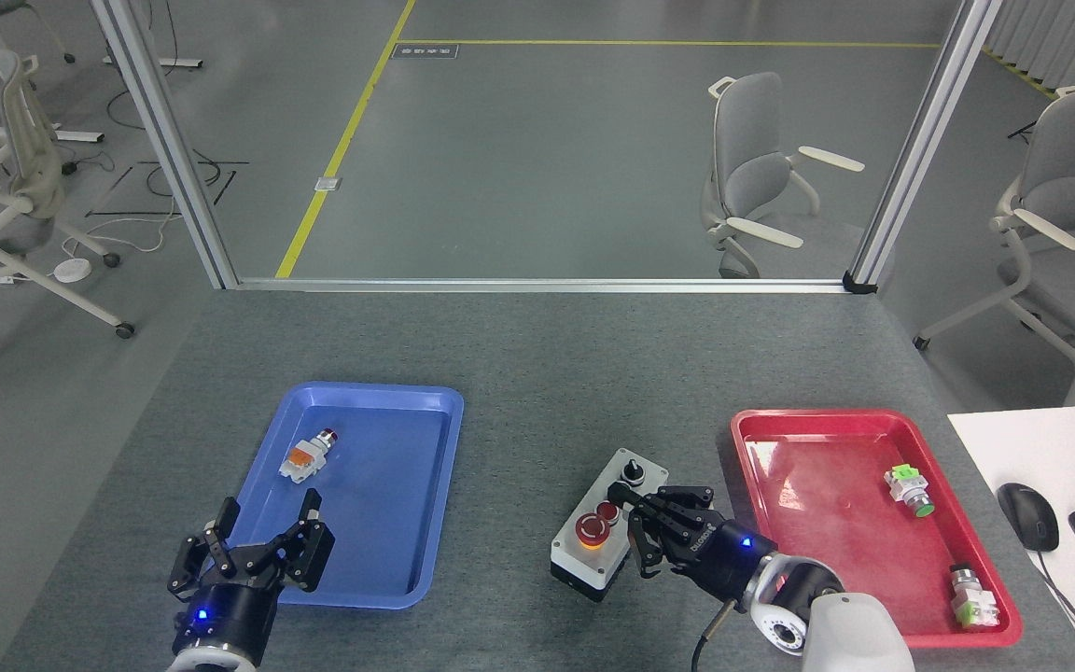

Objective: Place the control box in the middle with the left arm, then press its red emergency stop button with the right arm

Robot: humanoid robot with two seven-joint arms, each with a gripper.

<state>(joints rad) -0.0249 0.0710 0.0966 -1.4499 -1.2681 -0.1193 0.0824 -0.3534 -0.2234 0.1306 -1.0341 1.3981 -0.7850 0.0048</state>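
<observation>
- The control box [605,537] is found on the grey bench [537,355], lower centre of the frame, between the blue tray [435,485] and the red tray [836,425].
- The red emergency stop button [591,529] is seen at the box's near end, uncovered.
- The right gripper [645,527], fingers drawn together, is positioned over the box's right edge, beside the button.
- The left gripper [253,555], fingers spread and empty, is seen at the lower left over the blue tray's near corner.
</observation>
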